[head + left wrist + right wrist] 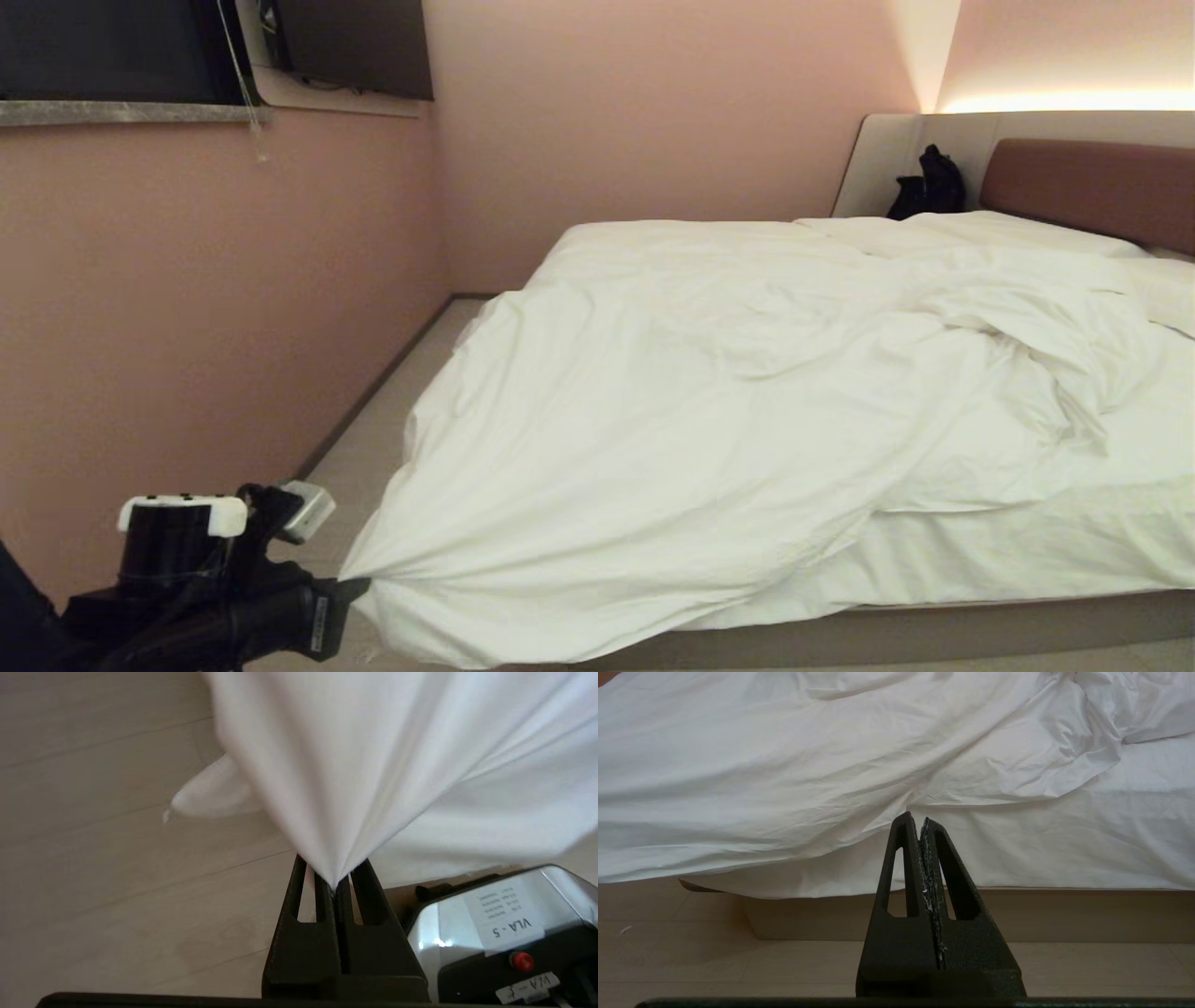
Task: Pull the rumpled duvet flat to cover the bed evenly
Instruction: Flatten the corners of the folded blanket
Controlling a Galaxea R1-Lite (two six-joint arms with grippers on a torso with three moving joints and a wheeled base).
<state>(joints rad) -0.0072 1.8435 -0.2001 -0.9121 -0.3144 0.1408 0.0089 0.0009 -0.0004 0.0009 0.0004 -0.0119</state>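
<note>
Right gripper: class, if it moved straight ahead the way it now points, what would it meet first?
Probably the bed's sheeted side, just under the duvet's hanging edge; the shut right gripper points there, though depth is unclear.

Views sharing the duvet (709, 392)

You've got dusty-pink walls (187, 308) on two sides, meeting in a corner. Pale wood-look plank floor (117, 896), dark skirting along the wall's foot. High on the near wall: a grey stone ledge (131, 113) under a dark window (103, 47), a thin cord hanging beside it. Warm strip light (1064, 99) glows above the pale panel; a black bag (929, 184) sits against it
</note>
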